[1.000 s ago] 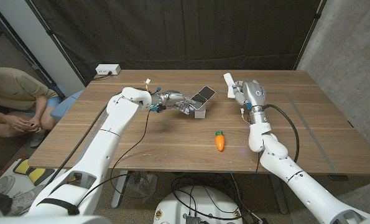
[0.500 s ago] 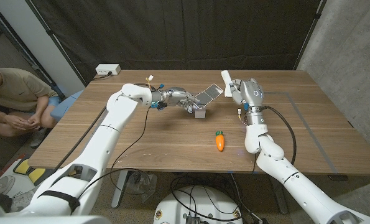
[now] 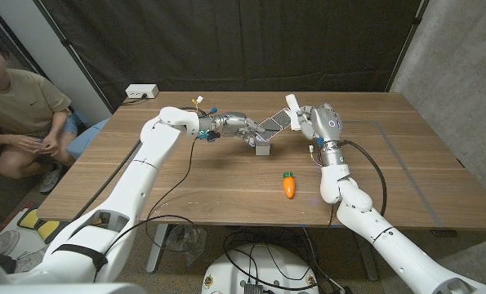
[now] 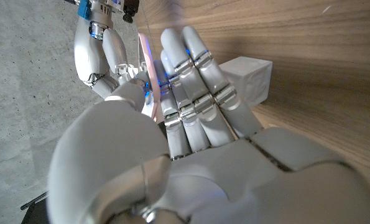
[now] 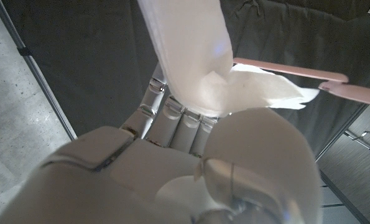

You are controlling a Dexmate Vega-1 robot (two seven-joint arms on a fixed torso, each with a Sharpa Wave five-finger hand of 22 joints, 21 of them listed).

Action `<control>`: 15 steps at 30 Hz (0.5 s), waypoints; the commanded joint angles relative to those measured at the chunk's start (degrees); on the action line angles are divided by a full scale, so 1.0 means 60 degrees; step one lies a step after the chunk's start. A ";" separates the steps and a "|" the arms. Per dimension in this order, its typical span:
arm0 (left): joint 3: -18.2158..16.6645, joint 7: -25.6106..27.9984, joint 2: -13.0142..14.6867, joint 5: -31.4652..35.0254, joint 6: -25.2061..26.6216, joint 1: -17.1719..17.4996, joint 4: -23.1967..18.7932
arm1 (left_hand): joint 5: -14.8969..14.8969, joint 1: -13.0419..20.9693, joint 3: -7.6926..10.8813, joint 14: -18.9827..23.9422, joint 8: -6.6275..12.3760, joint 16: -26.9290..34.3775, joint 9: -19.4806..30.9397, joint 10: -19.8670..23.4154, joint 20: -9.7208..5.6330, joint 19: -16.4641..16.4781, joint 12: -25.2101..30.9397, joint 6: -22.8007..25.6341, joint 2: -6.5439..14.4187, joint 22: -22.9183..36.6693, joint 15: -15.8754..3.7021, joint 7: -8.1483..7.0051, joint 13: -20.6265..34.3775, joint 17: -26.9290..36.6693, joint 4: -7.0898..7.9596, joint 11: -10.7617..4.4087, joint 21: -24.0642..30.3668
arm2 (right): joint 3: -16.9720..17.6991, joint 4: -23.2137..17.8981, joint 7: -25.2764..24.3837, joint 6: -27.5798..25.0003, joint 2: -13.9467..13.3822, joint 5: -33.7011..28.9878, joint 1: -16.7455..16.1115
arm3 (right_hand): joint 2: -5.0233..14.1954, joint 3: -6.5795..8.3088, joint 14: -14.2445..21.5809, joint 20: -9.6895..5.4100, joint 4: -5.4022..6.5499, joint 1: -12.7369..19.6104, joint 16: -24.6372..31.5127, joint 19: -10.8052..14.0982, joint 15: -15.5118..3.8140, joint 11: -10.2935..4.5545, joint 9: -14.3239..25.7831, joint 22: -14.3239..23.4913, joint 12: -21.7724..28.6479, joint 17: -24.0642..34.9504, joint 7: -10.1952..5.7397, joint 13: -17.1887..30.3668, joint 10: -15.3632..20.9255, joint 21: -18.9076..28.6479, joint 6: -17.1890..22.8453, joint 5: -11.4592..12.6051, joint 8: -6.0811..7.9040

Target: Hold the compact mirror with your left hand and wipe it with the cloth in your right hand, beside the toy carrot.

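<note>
in the head view, the left robot hand grips the compact mirror just above the middle of the frame, its fingers closed around the base so the open lid tilts up toward the right. the right robot hand, just right of the mirror, has its fingers folded on the white cloth, which meets the lid's raised edge. the toy carrot lies lower on the table, a little below the mirror and apart from it. a person sits at the upper left edge.

in the left wrist view, the left robot hand curls around the mirror's thin pinkish edge, with a separate white block on the table at the upper right.

in the right wrist view, the right robot hand pinches the cloth at the top centre, and the mirror's pink rim crosses behind it at the upper right.

judging by this, holding and gripping are done and cloth and mirror are together; the wiping strokes themselves seem to be what is left.
</note>
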 commanded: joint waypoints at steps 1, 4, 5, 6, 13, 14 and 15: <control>0.0091 -0.0290 -0.0130 -0.0022 0.0810 -0.0283 0.0185 | 0.0056 -0.0001 0.0468 0.0044 0.0687 0.0011 0.0048 0.0315 -0.0007 0.0016 -0.0073 0.0057 0.0033 0.0009 -0.0042 0.0042 -0.0024 0.0028 0.0037 -0.0253 0.0106 | -0.0241 -0.0081 0.0179 -0.0144 -0.0216 -0.0600 0.0010 | -0.0083 -0.0001 -0.0021 -0.1026 -0.0002 0.0103 -0.0023 -0.0064 -0.0253 -0.0109 0.0009 -0.0017 0.0054 0.0051 -0.0391 0.0075 0.0010 0.0110 0.0525 0.0045 -0.0004; 0.0118 -0.0327 -0.0161 0.0007 0.1090 -0.0327 0.0188 | 0.0061 0.0000 0.0481 0.0075 0.0696 0.0022 0.0050 0.0317 -0.0004 0.0051 -0.0072 0.0059 0.0032 0.0007 -0.0044 0.0055 -0.0017 0.0039 0.0038 -0.0249 0.0142 | -0.0356 -0.0080 0.0234 -0.0217 -0.0314 -0.0879 0.0051 | -0.0113 -0.0015 -0.0055 -0.1045 -0.0015 0.0113 -0.0040 -0.0116 -0.0258 -0.0144 0.0001 -0.0037 0.0044 0.0079 -0.0493 0.0106 -0.0023 0.0125 0.0572 0.0047 -0.0014; 0.0123 -0.0345 -0.0173 0.0006 0.1146 -0.0338 0.0196 | 0.0066 -0.0001 0.0492 0.0085 0.0701 0.0026 0.0030 0.0323 0.0000 0.0040 -0.0062 0.0087 0.0028 0.0006 -0.0044 0.0085 0.0003 0.0046 0.0039 -0.0178 0.0155 | -0.0385 -0.0085 0.0280 -0.0192 -0.0352 -0.0915 0.0065 | -0.0136 -0.0025 -0.0075 -0.1065 -0.0028 0.0126 -0.0048 -0.0176 -0.0262 -0.0133 -0.0007 -0.0049 0.0050 0.0104 -0.0548 0.0127 -0.0016 0.0129 0.0608 0.0050 -0.0023; 0.0132 -0.0339 -0.0181 0.0026 0.1222 -0.0343 0.0181 | 0.0067 -0.0001 0.0495 0.0085 0.0704 0.0027 0.0039 0.0338 -0.0002 0.0044 -0.0063 0.0075 0.0028 0.0005 -0.0043 0.0096 -0.0007 0.0048 0.0040 -0.0185 0.0162 | -0.0416 -0.0090 0.0355 -0.0152 -0.0402 -0.0944 0.0085 | -0.0154 -0.0034 -0.0093 -0.1069 -0.0036 0.0132 -0.0054 -0.0193 -0.0264 -0.0124 -0.0012 -0.0056 0.0035 0.0120 -0.0570 0.0142 -0.0059 0.0140 0.0634 0.0051 -0.0028; 0.0131 -0.0250 -0.0225 0.0123 0.1187 -0.0365 0.0197 | 0.0082 -0.0001 0.0528 0.0092 0.0723 0.0031 0.0052 0.0318 0.0000 0.0035 -0.0076 0.0061 0.0017 0.0001 -0.0042 0.0107 0.0008 0.0068 0.0040 -0.0220 0.0211 | -0.0681 0.0038 0.0488 0.0001 -0.0523 -0.1234 0.0247 | -0.0191 -0.0077 -0.0178 -0.1097 -0.0036 0.0140 -0.0083 -0.0355 -0.0268 -0.0150 -0.0034 -0.0080 0.0022 0.0201 -0.0604 0.0198 -0.0100 0.0174 0.0688 0.0065 -0.0084; 0.0131 -0.0255 -0.0231 0.0126 0.1189 -0.0376 0.0212 | 0.0084 -0.0001 0.0534 0.0093 0.0726 0.0032 0.0051 0.0320 0.0002 0.0030 -0.0072 0.0064 0.0016 0.0000 -0.0041 0.0112 0.0017 0.0071 0.0041 -0.0210 0.0217 | -0.0717 0.0042 0.0501 0.0049 -0.0550 -0.1262 0.0264 | -0.0189 -0.0080 -0.0179 -0.1102 -0.0035 0.0141 -0.0081 -0.0370 -0.0269 -0.0156 -0.0035 -0.0081 0.0018 0.0208 -0.0601 0.0203 -0.0113 0.0176 0.0688 0.0066 -0.0088; 0.0143 -0.0246 -0.0235 0.0147 0.1180 -0.0392 0.0236 | 0.0086 -0.0001 0.0541 0.0091 0.0728 0.0031 0.0049 0.0348 0.0004 0.0026 -0.0071 0.0065 0.0013 0.0000 -0.0042 0.0094 0.0004 0.0075 0.0041 -0.0213 0.0228 | -0.0777 0.0043 0.0507 0.0152 -0.0587 -0.1288 0.0291 | -0.0183 -0.0089 -0.0183 -0.1112 -0.0029 0.0142 -0.0075 -0.0388 -0.0271 -0.0145 -0.0036 -0.0083 0.0037 0.0231 -0.0596 0.0218 -0.0073 0.0189 0.0689 0.0069 -0.0102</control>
